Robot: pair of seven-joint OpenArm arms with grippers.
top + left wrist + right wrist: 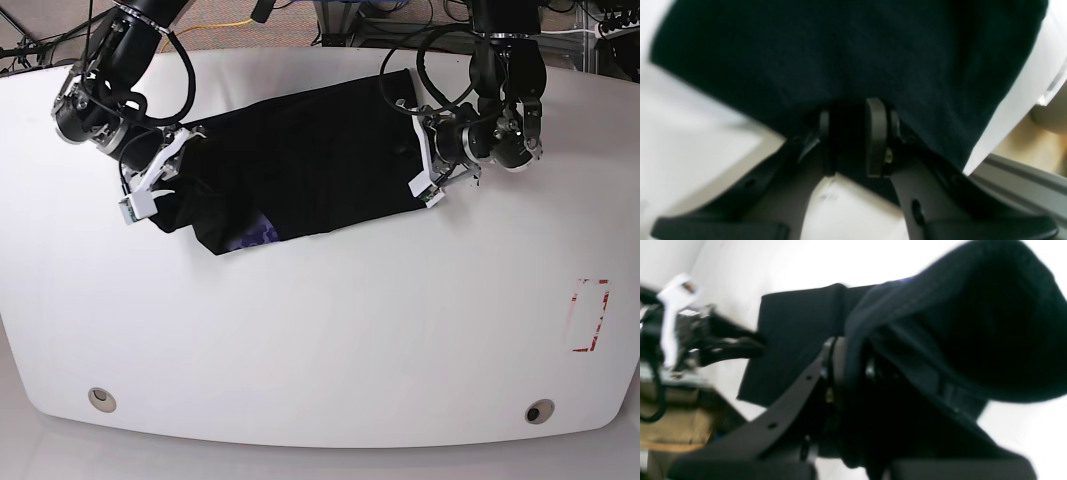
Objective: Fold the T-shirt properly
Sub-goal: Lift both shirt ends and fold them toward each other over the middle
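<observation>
In the left wrist view we see our left gripper (853, 136) with its jaws nearly together and black cloth of the T-shirt (853, 50) pinched between them; the shirt spreads away from the fingertips, straight ahead of the gripper, over the white table (690, 140)

In the right wrist view our right gripper (850, 366) is pressed together on a bunched, stitched edge of the T-shirt (796, 340), which drapes up and over the jaws; the flat rest of the cloth runs off toward the other arm, visible at the far left of this view

In the base view the T-shirt (300, 160) lies across the far half of the table (320, 350), its long axis running side to side between our two arms, with a blue-purple patch (258, 234) showing at the near edge. The left gripper (428, 170) holds the end on the view's right, the right gripper (165, 175) the end on the view's left; each is at its own end, so we judge that the coming fold turns on both ends travelling together across that long axis
</observation>
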